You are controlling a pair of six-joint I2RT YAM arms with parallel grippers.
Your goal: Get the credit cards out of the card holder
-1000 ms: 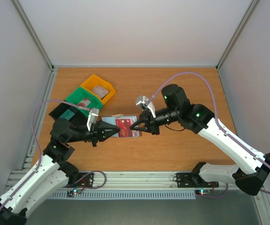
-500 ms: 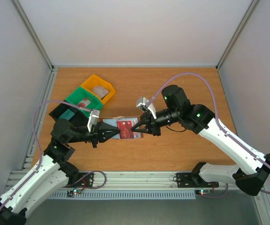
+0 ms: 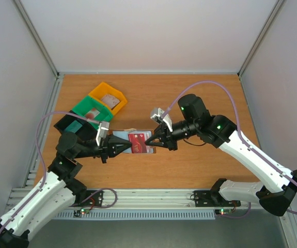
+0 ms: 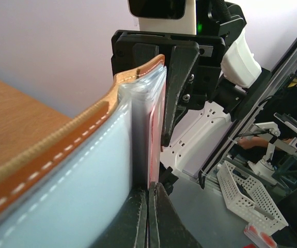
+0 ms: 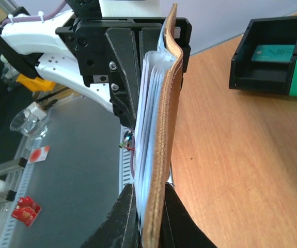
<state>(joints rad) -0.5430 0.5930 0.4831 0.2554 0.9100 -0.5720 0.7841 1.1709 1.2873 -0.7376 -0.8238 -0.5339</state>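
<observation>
The card holder [image 3: 120, 136] hangs open above the table between both arms, brown outside [image 5: 170, 113] and pale blue inside [image 4: 81, 155]. A red credit card [image 3: 141, 140] shows on its inner face. In the left wrist view this card's edge [image 4: 157, 134] runs straight into the tips of my left gripper [image 4: 149, 199], which is shut on it. My left gripper [image 3: 132, 147] comes in from the left. My right gripper [image 5: 151, 206] is shut on the holder's leather edge and clear sleeves, reaching from the right [image 3: 151, 140]. Any other cards are hidden in the sleeves.
Three small bins stand at the back left: yellow [image 3: 108, 96], green [image 3: 91, 109] and black [image 3: 71, 125]. The black bin [image 5: 272, 57] holds a teal card. The table's near edge and aluminium rail [image 3: 148, 199] lie just below the arms.
The right gripper has closed a little tighter on the holder. Holder and both grippers have stayed almost in place.
</observation>
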